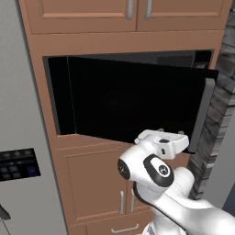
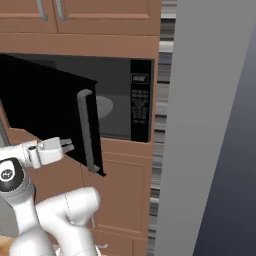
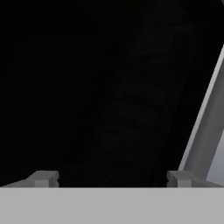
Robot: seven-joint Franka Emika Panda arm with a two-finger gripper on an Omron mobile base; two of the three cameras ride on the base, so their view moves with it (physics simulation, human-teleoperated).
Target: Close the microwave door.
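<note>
Up close, the claw (image 3: 111,178) faced the glossy black microwave door (image 1: 133,98), fingers spread apart and gripping nothing. That door hung half open from the microwave (image 2: 122,102), its grey handle (image 2: 86,131) just beside the claw.

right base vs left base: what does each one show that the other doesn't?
Right base view alone: the round grey turntable plate inside the cavity, the black button panel, and the end effector pointing at the outer face of the microwave door, near its lower edge. I cannot tell from these pictures if it touches.

Left base view alone: the grey refrigerator with its dark control panel at left.

Both: the half-open glossy black door, its grey bar handle, the microwave set in brown wooden cabinets, and the white arm.
</note>
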